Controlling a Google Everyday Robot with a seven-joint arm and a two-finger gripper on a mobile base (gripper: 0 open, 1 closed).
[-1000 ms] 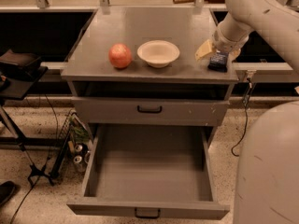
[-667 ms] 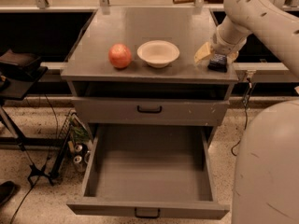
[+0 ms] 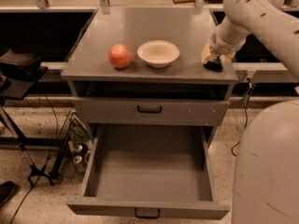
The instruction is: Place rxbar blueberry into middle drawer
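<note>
The rxbar blueberry (image 3: 215,66) shows as a small dark shape at the right front edge of the grey cabinet top (image 3: 154,27). My gripper (image 3: 211,59) is down right over it, at the end of the white arm coming in from the upper right, and hides most of it. The middle drawer (image 3: 147,206) is pulled fully out below, wide and deep, with nothing visible inside and a small black handle on its front.
A red-orange apple (image 3: 120,55) and a white bowl (image 3: 158,53) sit on the cabinet top, left of the gripper. The shallower drawer (image 3: 149,110) above is closed. My white body (image 3: 268,167) fills the lower right. A black stand (image 3: 18,73) and cables are at the left.
The gripper has shifted slightly down and left over the dark bar at the top's right edge. The bar has shifted slightly left; the apple, bowl and drawers have not moved.
</note>
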